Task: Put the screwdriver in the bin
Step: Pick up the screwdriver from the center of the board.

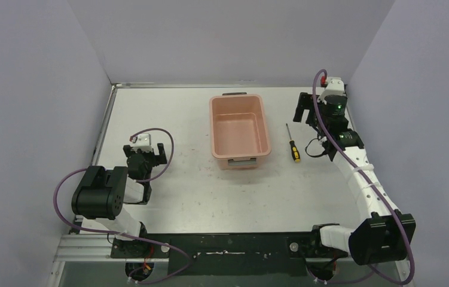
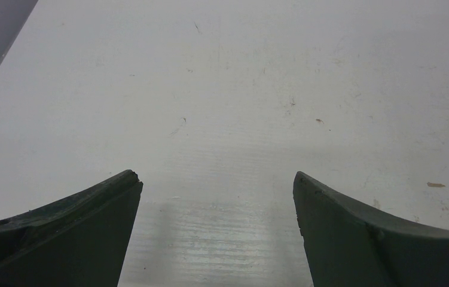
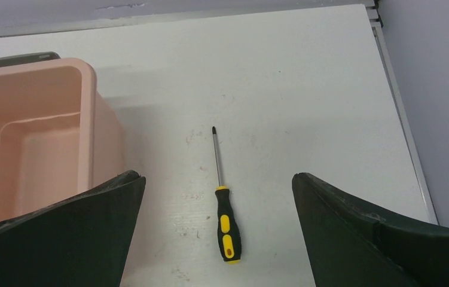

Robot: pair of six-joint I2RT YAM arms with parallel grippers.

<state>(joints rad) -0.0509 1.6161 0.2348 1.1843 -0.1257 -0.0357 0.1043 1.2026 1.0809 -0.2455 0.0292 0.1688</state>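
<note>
The screwdriver (image 1: 293, 143) lies flat on the white table, just right of the bin (image 1: 213, 128), yellow-and-black handle toward the arms and thin shaft pointing away. The bin is a salmon-pink tub at mid-table with nothing in it. My right gripper (image 1: 307, 110) hovers open above the table, to the right of and beyond the screwdriver. In the right wrist view the screwdriver (image 3: 228, 224) shows between the spread fingers of my right gripper (image 3: 214, 177), untouched, with the bin (image 3: 87, 119) at the left. My left gripper (image 1: 148, 156) is open over bare table; the left wrist view shows the left gripper (image 2: 216, 176) holding nothing.
Grey walls close in the table on three sides. The table's right edge (image 3: 401, 119) runs close beside the right arm. A dark handle tab (image 1: 234, 94) sticks out of the bin's far end.
</note>
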